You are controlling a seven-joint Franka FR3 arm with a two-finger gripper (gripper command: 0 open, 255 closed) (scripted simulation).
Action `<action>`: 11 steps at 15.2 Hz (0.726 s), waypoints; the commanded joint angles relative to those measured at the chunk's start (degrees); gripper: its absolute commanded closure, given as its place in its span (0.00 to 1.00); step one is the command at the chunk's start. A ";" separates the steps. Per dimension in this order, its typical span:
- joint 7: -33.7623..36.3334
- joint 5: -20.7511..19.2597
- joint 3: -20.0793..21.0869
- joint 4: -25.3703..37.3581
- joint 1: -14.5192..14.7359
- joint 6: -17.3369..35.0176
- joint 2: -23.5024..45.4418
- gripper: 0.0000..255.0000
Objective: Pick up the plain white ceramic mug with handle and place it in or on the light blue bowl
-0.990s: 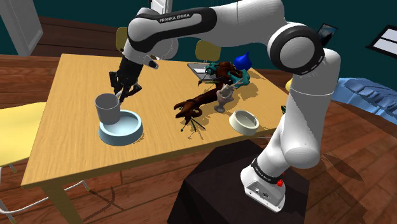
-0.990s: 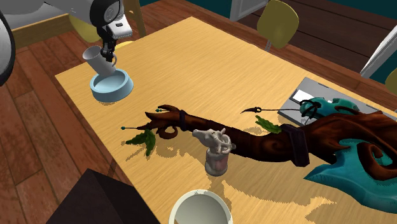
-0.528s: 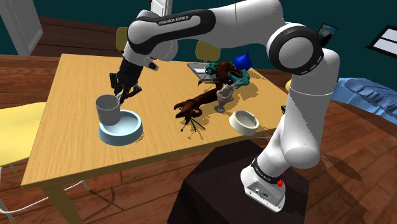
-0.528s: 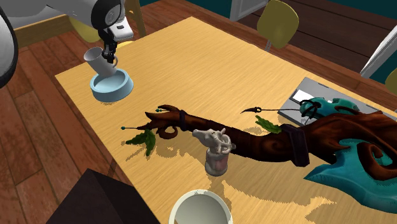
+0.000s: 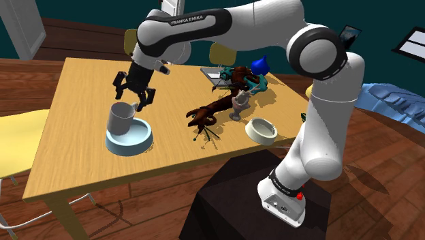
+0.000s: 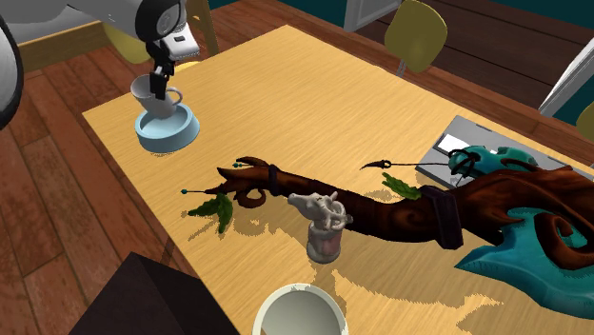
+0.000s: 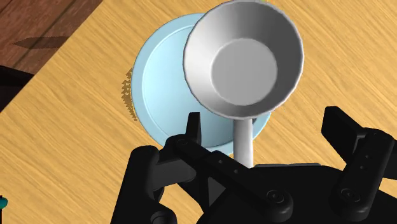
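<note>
Gripper open, black fingers spread wide, hanging just above the pale grey-white mug with a handle; nothing held. The mug stands roughly upright inside the shallow light blue round bowl, set toward the bowl's side at the shoulder view's left, its base down in the bowl. The wrist view looks straight down into the mug, with the bowl under it. The mug's straight handle points back toward the gripper and lies between the two fingers, which stand clear of it on either side. In the second exterior view the gripper sits right over the mug, which rests in the bowl near the corner of the light wooden table. Also on the table, well apart from the bowl: a long dark brown gnarled branch-shaped figure across the middle, a small jar topped with a pale knotted shape touching it, and a small cream round dish near the black box stand.
</note>
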 commanded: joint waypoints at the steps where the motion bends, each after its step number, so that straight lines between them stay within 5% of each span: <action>1: 0.15 -0.31 -0.35 0.55 -0.56 -2.19 -1.46 0.00; 11: 0.39 -0.70 -0.75 1.45 -1.19 -4.86 -3.05 0.00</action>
